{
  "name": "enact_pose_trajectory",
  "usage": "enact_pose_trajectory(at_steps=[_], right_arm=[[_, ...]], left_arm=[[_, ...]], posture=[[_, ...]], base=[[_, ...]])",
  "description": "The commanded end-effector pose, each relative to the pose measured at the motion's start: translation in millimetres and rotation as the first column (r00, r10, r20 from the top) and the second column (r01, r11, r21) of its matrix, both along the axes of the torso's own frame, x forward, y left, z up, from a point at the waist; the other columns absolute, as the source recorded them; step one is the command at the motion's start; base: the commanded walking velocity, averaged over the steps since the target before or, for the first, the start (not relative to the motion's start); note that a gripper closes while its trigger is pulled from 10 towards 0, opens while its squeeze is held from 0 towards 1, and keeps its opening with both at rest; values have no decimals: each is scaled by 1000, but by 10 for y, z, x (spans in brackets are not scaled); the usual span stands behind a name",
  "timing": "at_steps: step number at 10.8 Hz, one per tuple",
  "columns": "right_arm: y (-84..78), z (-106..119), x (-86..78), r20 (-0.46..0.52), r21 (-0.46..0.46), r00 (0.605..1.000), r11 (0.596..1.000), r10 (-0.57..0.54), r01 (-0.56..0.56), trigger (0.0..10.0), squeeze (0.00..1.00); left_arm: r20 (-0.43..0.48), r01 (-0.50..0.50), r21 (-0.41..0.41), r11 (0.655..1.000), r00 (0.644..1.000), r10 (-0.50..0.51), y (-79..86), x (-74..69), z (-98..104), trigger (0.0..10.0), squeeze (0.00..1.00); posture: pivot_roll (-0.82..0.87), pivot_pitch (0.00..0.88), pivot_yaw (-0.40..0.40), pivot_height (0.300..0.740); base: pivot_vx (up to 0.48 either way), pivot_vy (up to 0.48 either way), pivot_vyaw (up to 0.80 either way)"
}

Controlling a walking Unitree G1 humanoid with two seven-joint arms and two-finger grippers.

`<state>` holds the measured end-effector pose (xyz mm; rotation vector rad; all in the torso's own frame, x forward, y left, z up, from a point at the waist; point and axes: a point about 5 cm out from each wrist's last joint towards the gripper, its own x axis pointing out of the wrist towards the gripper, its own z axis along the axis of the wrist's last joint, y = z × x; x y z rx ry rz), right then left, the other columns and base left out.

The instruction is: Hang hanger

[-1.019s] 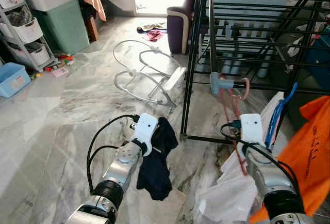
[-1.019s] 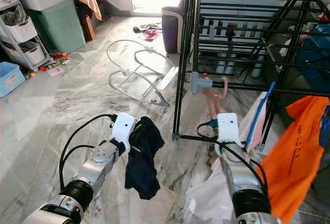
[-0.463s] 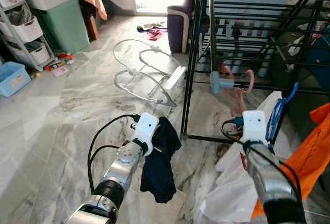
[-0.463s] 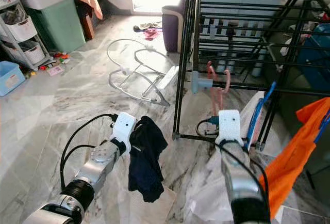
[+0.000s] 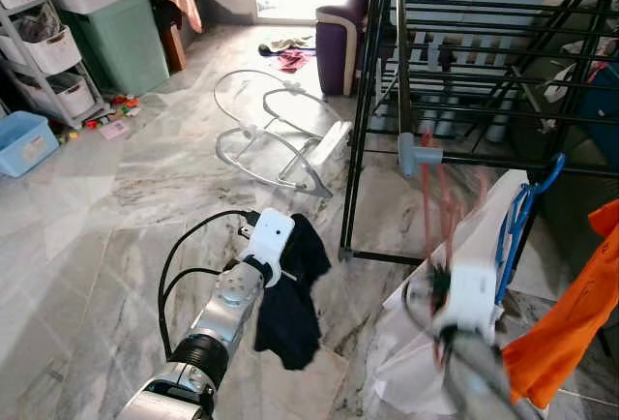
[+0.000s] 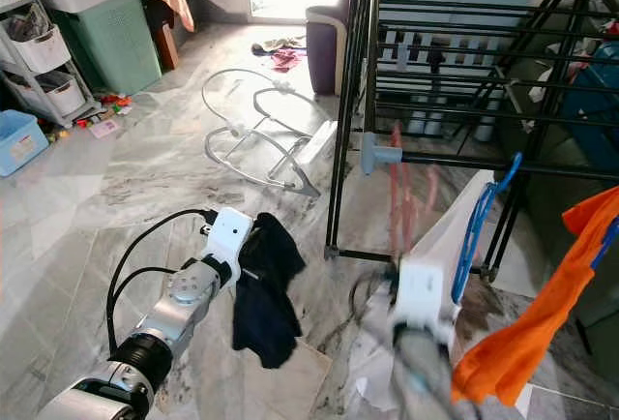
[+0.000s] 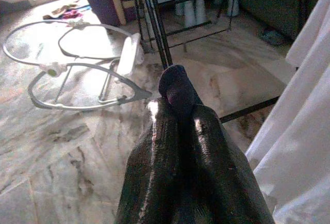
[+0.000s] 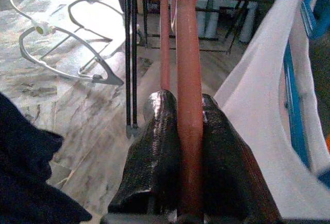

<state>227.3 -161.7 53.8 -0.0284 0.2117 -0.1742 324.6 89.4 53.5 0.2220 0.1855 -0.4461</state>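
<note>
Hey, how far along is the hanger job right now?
Picked up: the right gripper is shut on the pink hanger, and the left gripper holds a dark garment. In hand: the hanger is near the black drying rack. Left: the hanger is not yet hooked on a rail.

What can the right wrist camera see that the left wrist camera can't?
The right wrist view looks along the right end effector, shut on a pink hanger, with a blue hanger on the white cloth beside it. The left wrist view instead looks along the left end effector, shut on a dark garment. Both views take in the marble floor, the silver wire frame lying on it, the black drying rack and the white cloth.
</note>
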Motion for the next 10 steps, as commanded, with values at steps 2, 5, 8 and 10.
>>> enact_pose_trajectory(at_steps=[2, 5, 8, 10], right_arm=[[19, -8, -91, 14, 11, 1000, 1000, -4, 4, 4000, 0], [21, -165, -205, -44, 36, 999, 999, -1, 2, 10000, 0], [123, -266, -246, -92, 62, 995, 998, 37, -31, 10000, 0], [201, -263, -221, -92, 75, 993, 995, 78, -71, 10000, 0]], left_arm=[[43, -3, 13, 1000, 999, 2, -69, 41, 68, 10000, 0], [30, 4, -1, 1000, 1000, -4, -95, 23, 48, 10000, 0], [29, 3, 9, 1000, 1000, -4, -81, 26, 41, 10000, 0], [35, -6, 10, 1000, 999, 5, -78, 38, 54, 10000, 0]], posture=[[-75, 0, 4, 740], [-71, 0, -3, 740], [-61, 0, -6, 740], [-60, 0, -8, 740]], base=[[0, 0, 0], [0, 0, 0], [-170, 0, 0], [-270, 0, 0]])
